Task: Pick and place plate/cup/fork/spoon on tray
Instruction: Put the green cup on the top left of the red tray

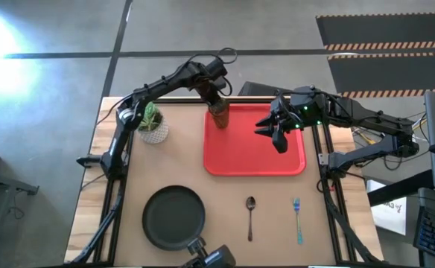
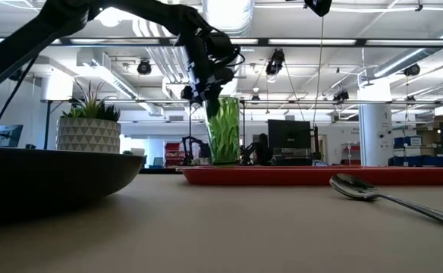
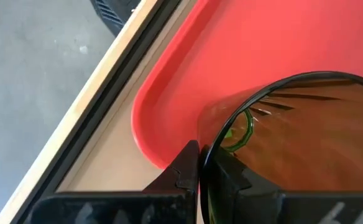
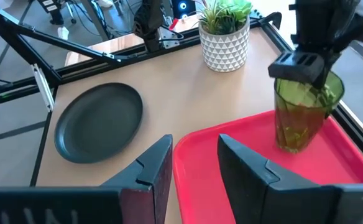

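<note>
Looking straight down from overhead on the whole tan wooden table (image 1: 225, 195), and level across it from tabletop height, close behind the dark round plate (image 2: 47, 178) and the silver metal spoon (image 2: 358, 186), toward the room beyond. Riding the left wrist, pressed close against the translucent olive-green cup (image 3: 293, 143) at a corner of the bright red rectangular plastic tray (image 3: 169, 87); riding the right wrist, facing back across the table. Sharing cup and tray in all four views.
</note>
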`<state>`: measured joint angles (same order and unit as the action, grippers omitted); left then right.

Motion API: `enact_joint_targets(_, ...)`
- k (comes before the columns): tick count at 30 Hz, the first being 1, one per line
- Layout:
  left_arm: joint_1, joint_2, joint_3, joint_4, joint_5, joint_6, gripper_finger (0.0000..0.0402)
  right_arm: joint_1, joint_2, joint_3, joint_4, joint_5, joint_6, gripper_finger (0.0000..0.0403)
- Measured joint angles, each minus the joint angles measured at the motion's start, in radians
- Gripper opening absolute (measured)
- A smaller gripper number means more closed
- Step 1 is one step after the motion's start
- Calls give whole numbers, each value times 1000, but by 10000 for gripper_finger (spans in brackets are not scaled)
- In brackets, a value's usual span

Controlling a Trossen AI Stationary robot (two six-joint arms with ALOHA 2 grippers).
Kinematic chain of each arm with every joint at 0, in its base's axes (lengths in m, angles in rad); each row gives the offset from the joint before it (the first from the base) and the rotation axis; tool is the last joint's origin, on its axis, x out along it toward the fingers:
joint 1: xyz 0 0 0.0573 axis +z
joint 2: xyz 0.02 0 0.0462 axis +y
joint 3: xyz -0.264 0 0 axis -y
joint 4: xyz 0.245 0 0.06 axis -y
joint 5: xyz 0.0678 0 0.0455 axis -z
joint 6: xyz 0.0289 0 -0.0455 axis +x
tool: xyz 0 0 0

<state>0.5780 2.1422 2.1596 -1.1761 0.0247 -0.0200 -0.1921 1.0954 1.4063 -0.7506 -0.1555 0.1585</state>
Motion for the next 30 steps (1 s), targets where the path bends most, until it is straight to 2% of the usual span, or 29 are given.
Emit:
enact_joint_targets(26,0,-4,-101,69,58,-3,0,0,0,0,1,1,3,117)
enact_joint_targets(30,0,-3,-92,105,54,-3,12,0,0,0,1,0,5,119)
